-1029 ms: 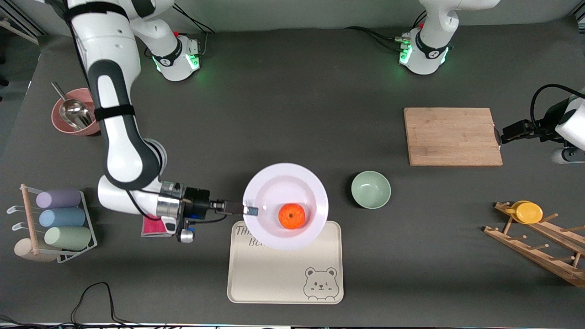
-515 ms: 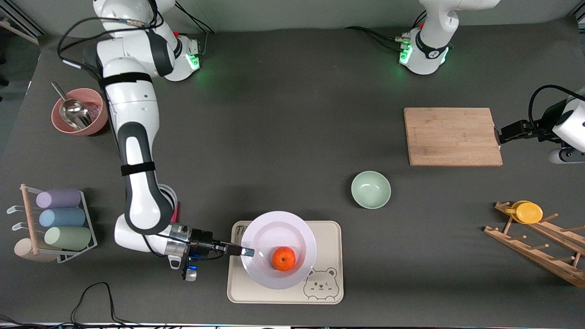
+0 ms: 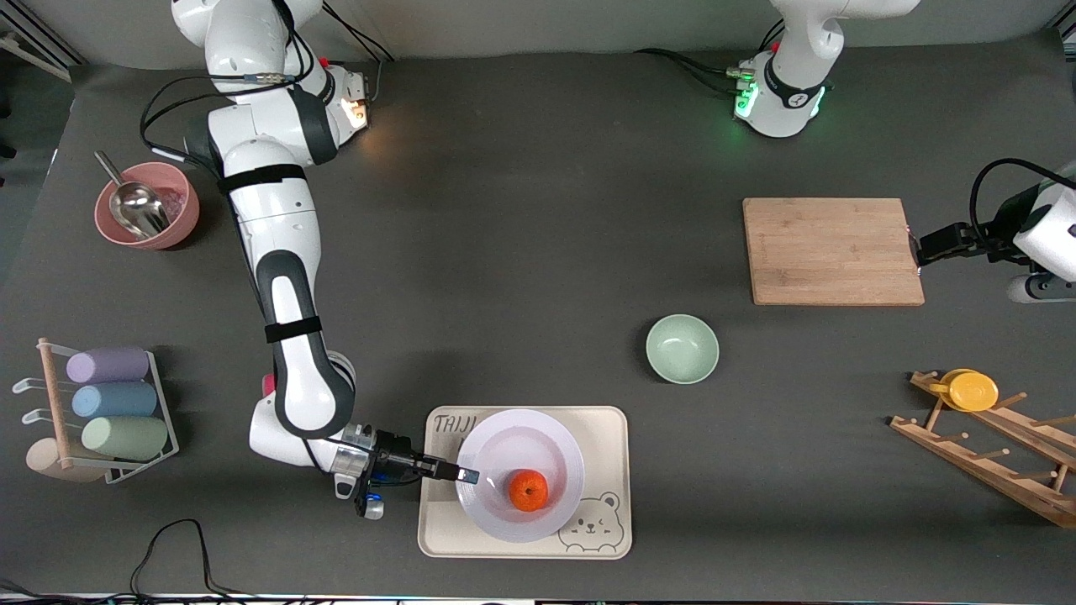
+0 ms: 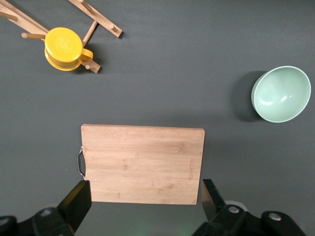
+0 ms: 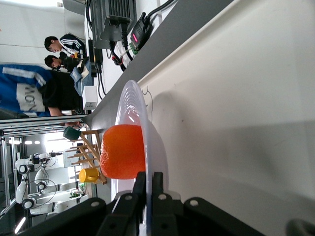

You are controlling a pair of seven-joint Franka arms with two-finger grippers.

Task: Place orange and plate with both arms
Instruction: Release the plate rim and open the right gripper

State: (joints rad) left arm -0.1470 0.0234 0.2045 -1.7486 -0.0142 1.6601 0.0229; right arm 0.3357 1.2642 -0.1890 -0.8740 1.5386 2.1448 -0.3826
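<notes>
Two Franka arms at a dark grey table, seen from above. The right gripper (image 3: 467, 476) is clamped on the rim of the plate (image 3: 546, 437), at the edge toward the right arm's end of the table. Fingers are pinched flat w/ the thin rim between them, which the right wrist view confirms: plate edge runs straight into the closed fingertips. A rim pinch like this looks chosen so the plate stays level and the fruit doesn't roll off.

The plate sits over the cream bear tray (image 3: 607, 430), covering most of its middle, w/ the printed bear face peeking out at the corner nearest the camera. Can't tell if the plate is fully resting on the tray or just above it; in the wrist view it's v. close to the tray surface. The plate is round, pale lavender-white, shallow, w/ a wide rim and sunken centre.

The orange (image 3: 528, 491) lies inside the plate's sunken centre, a bit toward the camera side. It's small, round, bright orange, much smaller than the plate, w/ a dark stem dimple on top.

The left gripper (image 4: 145, 202) waits w/ fingers spread wide, holding nothing, hanging over the wooden cutting board (image 3: 832, 250) at the left arm's end of the table, prob. parked clear of the plate's path
</notes>
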